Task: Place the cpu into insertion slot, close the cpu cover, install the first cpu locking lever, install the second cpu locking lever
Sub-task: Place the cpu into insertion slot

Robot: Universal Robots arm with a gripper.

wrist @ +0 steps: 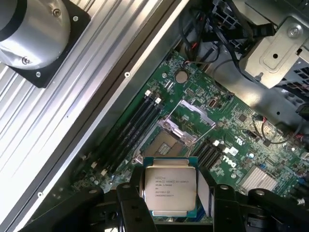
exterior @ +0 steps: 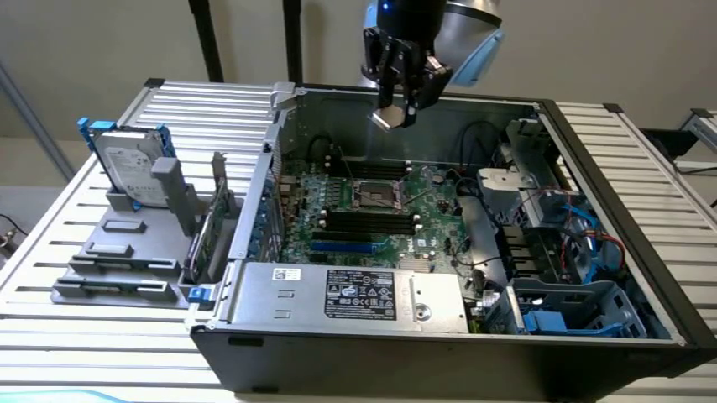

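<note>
While abv insertion slot [wrist: 161, 147] — fingers [wrist: 131, 209] pinch cpu [wrist: 170, 188] | cpu cover [wrist: 190, 118] up

My matt black pincer [exterior: 395, 109] is built of angular, jointed metal fingers [wrist: 129, 205]. Above it sits my rounded silver-grey wrist joint [exterior: 471, 13], closed on one side by a light blue plastic cap [exterior: 484, 52].

Hard drive [exterior: 126, 166] stands beside open computer case [exterior: 448, 361].
</note>
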